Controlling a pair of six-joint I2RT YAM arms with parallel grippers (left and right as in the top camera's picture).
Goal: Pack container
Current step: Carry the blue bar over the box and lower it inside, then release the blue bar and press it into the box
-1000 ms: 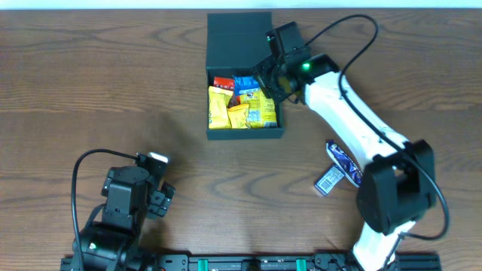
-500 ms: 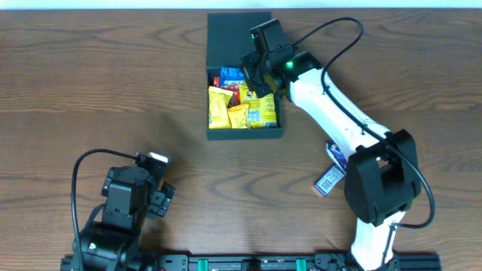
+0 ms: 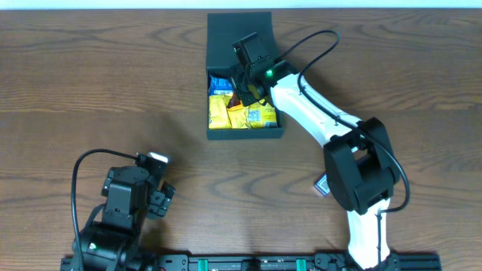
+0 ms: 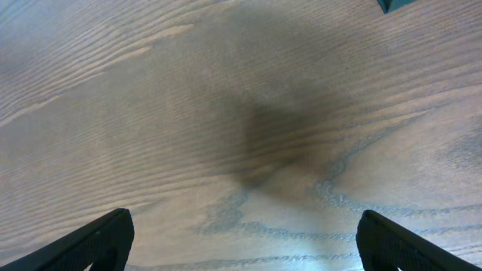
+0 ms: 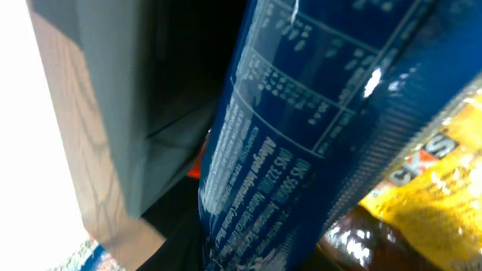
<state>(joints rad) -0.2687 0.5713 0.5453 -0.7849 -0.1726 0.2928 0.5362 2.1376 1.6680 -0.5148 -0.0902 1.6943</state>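
One loose packet (image 3: 321, 184) (beneath right arm (image 3: 316, 113))

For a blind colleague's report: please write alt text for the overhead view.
The right hand reaches into the open dark container, over yellow and blue snack packets. The left hand sits open above the wooden table, near the front edge.

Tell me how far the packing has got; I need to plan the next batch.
Done: yellow packets lie in the open container. In hand: the right gripper, over it, seems to hold a blue packet. Left: at least one loose packet on the table, then the lid. The left gripper is idle, jaws open.
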